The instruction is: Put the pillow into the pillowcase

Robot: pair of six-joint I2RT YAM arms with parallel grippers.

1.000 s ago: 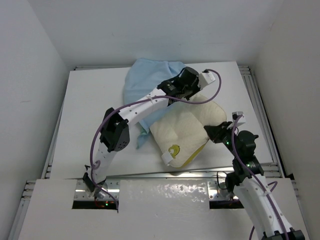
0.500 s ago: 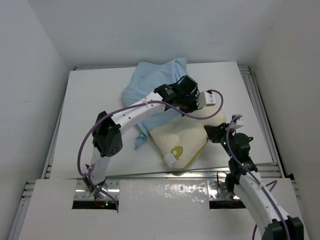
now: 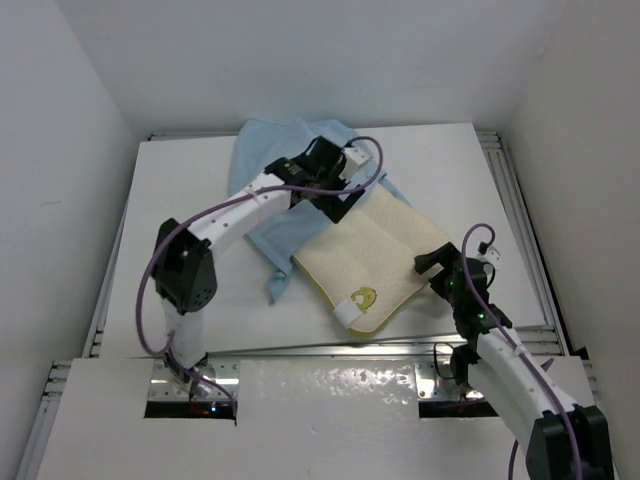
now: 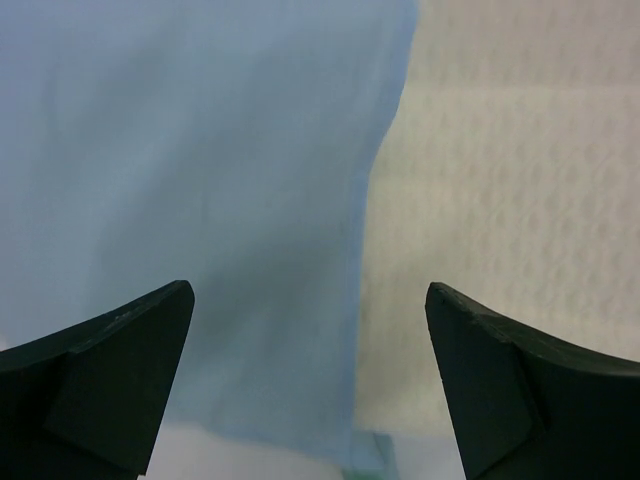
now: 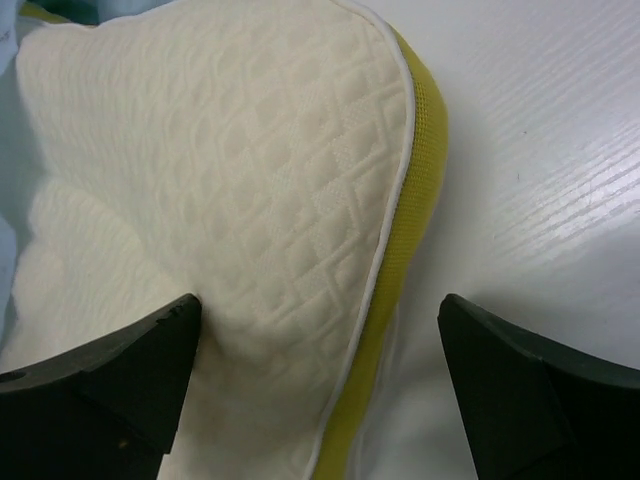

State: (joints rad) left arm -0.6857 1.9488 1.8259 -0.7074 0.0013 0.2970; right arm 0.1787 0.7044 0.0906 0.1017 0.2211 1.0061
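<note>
The cream quilted pillow (image 3: 375, 255) lies flat on the table, its yellow logo and white tag toward the near corner. Its yellow edge band (image 5: 420, 150) shows in the right wrist view. The light blue pillowcase (image 3: 262, 165) lies crumpled behind and left of the pillow, and one strip of it runs down past the pillow's left side. My left gripper (image 3: 338, 203) hangs open over the pillow's far-left edge; below it the pillowcase edge (image 4: 250, 200) meets the pillow (image 4: 500, 170). My right gripper (image 3: 432, 266) is open at the pillow's right corner, and its jaws straddle the pillow's edge (image 5: 230, 170) without closing on it.
The white table (image 3: 170, 200) has metal rails along its left, right and near edges. White walls close in on the left, right and back. Both arm bases sit in cut-outs of the near white panel (image 3: 320, 390).
Both grippers have opened. The left arm swung back and to the left. The pillow has dropped flat and the right gripper has let go of its edge.
</note>
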